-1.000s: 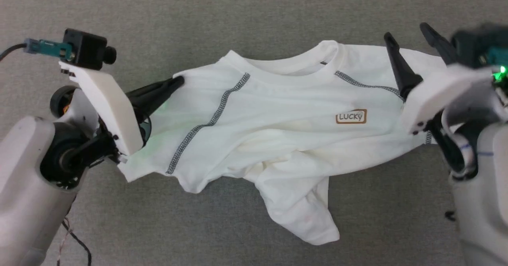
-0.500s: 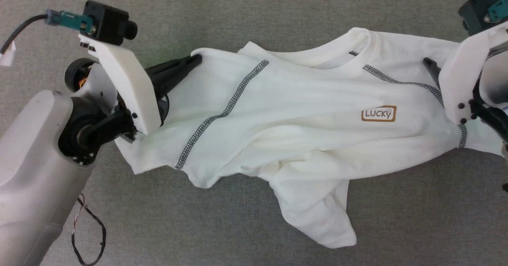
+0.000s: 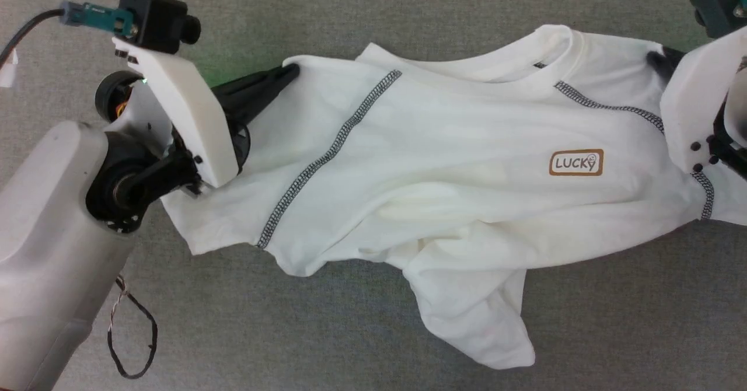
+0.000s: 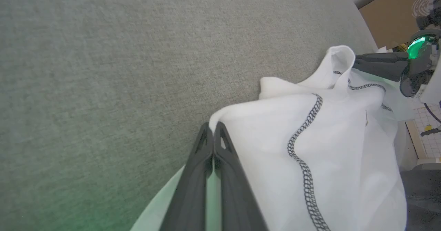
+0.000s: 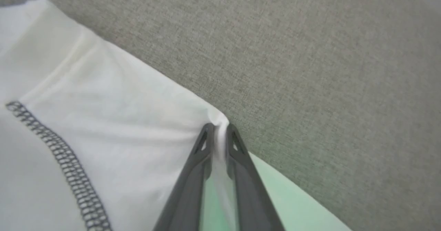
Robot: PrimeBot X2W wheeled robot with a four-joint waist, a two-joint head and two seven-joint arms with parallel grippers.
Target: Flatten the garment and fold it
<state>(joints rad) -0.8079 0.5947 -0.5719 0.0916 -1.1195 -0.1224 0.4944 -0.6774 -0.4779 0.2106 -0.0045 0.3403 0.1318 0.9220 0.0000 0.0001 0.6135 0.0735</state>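
white garment (image 3: 443, 169) with dark grey zigzag seams, on grey carpet (image 3: 408, 11).

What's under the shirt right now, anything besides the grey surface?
The grey surface shows all around the shirt. The cloth hides whatever is directly beneath it, and its bunched lower part folds over itself, covering its own underlayers.

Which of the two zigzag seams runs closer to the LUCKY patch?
The right seam, just above the LUCKY patch in the head view; the left seam lies far from it.

The word "LUCKY" is read in brown on a small brown-bordered patch (image 3: 576, 162) on the white garment (image 3: 420, 163).
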